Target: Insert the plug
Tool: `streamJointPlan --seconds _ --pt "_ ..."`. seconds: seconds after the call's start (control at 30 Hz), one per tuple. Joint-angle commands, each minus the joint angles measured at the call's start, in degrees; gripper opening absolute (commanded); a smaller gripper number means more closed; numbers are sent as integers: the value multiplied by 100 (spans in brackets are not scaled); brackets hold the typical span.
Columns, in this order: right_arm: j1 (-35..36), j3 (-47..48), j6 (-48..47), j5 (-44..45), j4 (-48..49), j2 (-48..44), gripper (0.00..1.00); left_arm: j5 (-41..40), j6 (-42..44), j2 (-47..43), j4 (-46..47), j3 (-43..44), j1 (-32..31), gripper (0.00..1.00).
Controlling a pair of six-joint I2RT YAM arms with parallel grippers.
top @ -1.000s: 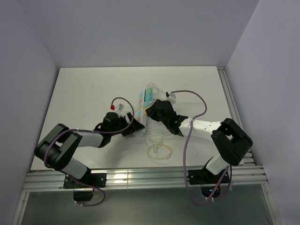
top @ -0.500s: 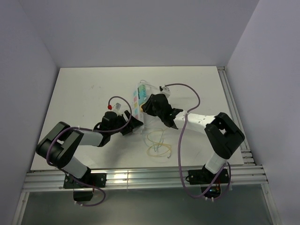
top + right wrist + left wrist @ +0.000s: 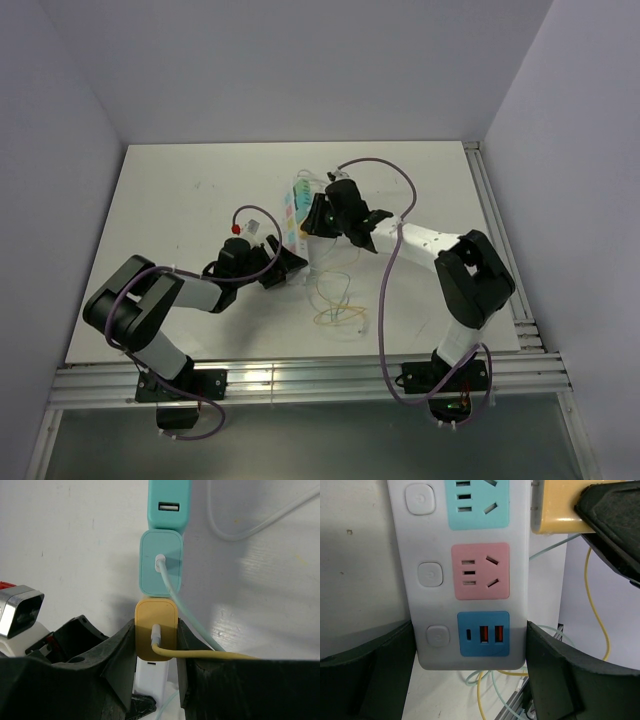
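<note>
Plug (image 3: 156,630), yellow and square, is pinched tight between the fingers of the right claw (image 3: 156,642), and its yellow cord (image 3: 210,655) trails off sideways.

Nearest the arms, loose cords (image 3: 335,305) lie in thin loops on the table (image 3: 180,200). Just beyond them the left claw (image 3: 470,635) spans the near end of the power strip (image 3: 435,605). Its jaws stand wide, with a finger against each long side, so it holds the strip.

From that end the strip carries a blue USB panel (image 3: 484,633), a pink socket (image 3: 480,571) and a teal socket (image 3: 479,502), all with their holes showing. The yellow plug hangs level with the teal socket, just off the strip's edge on the side away from the buttons and not over the holes. A teal plug (image 3: 160,570) sits against its far edge, and past that is a teal block (image 3: 169,505) with a USB slot.

A second ago the strip lay slanted. It now runs nearly straight front to back, and the right claw and plug have moved farther up the table. The left claw has barely shifted.

From above, the right claw is beside the middle of the strip. No view shows the yellow plug's prongs. The left wrist view cuts off the top of the teal socket. I cannot tell whether the teal plug is seated in the strip.
</note>
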Motion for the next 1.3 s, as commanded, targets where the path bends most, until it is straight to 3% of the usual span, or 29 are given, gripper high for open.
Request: streamJointPlan --seconds 0.0,0.33,0.6,0.67,0.8,0.97,1.17,1.2,1.27 --pt "120 -7 -221 -676 -532 453 0 786 426 212 -72 -50 -213 0" --pt "523 -148 218 -1 -241 910 0 725 443 142 -160 -50 -213 0" --pt "647 -341 210 -104 14 867 0 593 505 125 -343 -23 -222 0" --pt "595 -385 122 -131 14 613 9 514 531 90 -554 12 -213 0" --pt "515 -315 -106 -166 94 217 50 260 566 -16 -967 161 -204 0" --pt "480 -192 -221 -289 -161 -170 69 75 522 -148 -1467 380 -108 0" --pt "489 -674 -54 -412 -47 -943 79 -486 557 -245 -2250 802 -46 0" --pt "489 -805 -37 -412 -65 -1075 91 -610 584 -236 -2643 881 -29 0" --pt "497 -938 7 -517 -152 -1505 91 -969 803 -218 -3058 1206 -2 0"
